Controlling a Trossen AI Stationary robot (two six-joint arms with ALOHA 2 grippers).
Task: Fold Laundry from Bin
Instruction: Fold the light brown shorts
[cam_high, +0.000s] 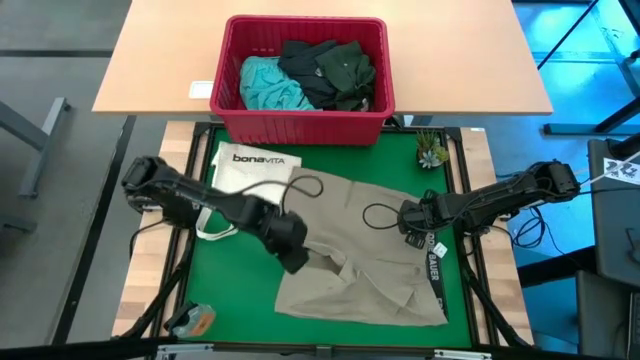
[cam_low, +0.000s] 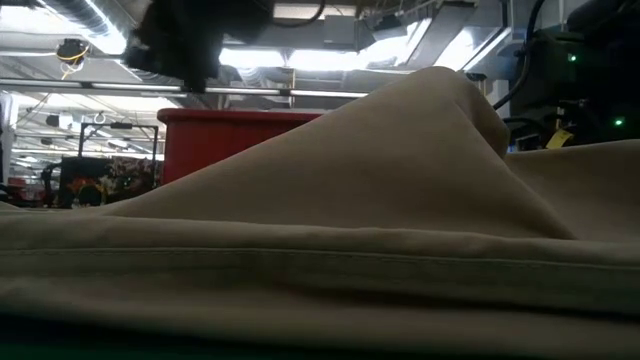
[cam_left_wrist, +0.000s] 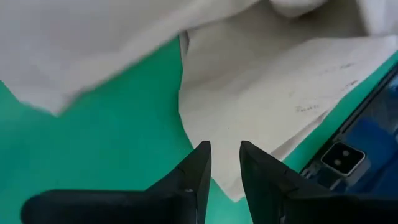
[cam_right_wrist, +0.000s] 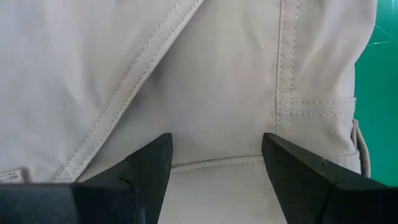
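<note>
The khaki-tan garment (cam_high: 360, 250) lies spread on the green mat and fills the low view (cam_low: 400, 200), rising in a hump. My left gripper (cam_high: 293, 256) stands over the garment's left edge (cam_left_wrist: 211, 124), its fingers a narrow gap apart (cam_left_wrist: 225, 155). My right gripper (cam_high: 405, 218) is wide open (cam_right_wrist: 214, 155) close over the garment's right part, above a stitched seam (cam_right_wrist: 211, 163). The red bin (cam_high: 305, 75) stands beyond the mat's far edge and holds the turquoise (cam_high: 265, 85), dark grey (cam_high: 305, 60) and dark green (cam_high: 345, 70) garments.
The white bonaVITA tote bag (cam_high: 255, 165) lies on the mat at the far left, partly under the garment. A small plant (cam_high: 432, 152) stands at the far right. A black printed strap (cam_high: 433, 265) lies along the garment's right edge. A small orange object (cam_high: 195, 320) sits near left.
</note>
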